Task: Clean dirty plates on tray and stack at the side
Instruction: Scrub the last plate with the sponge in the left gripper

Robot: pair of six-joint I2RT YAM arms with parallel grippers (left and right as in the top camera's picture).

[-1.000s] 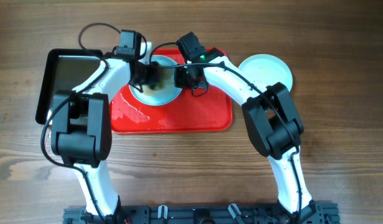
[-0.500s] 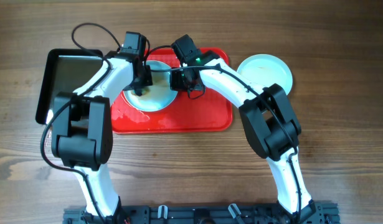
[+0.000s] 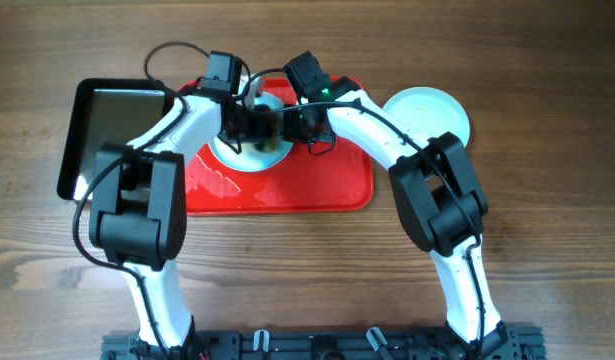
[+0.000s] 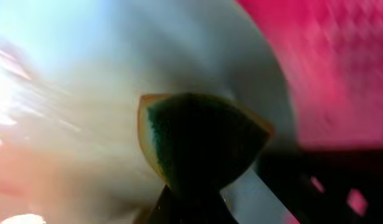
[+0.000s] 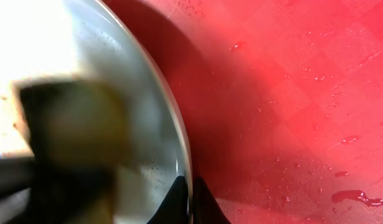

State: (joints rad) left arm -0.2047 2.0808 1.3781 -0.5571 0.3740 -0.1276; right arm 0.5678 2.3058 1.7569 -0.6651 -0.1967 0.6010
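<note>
A pale plate lies on the red tray at its far left. My left gripper is shut on a green and yellow sponge pressed on the plate's face. My right gripper is shut on the plate's right rim, one finger each side. The sponge shows blurred in the right wrist view. Other clean plates lie stacked on the table right of the tray.
A black metal pan sits left of the tray. The tray is wet, with water drops on its textured surface. Bare wood table lies in front of the tray.
The left gripper with the sponge has swept across the plate, left and then back right towards the right gripper. The right gripper keeps its hold on the rim.
</note>
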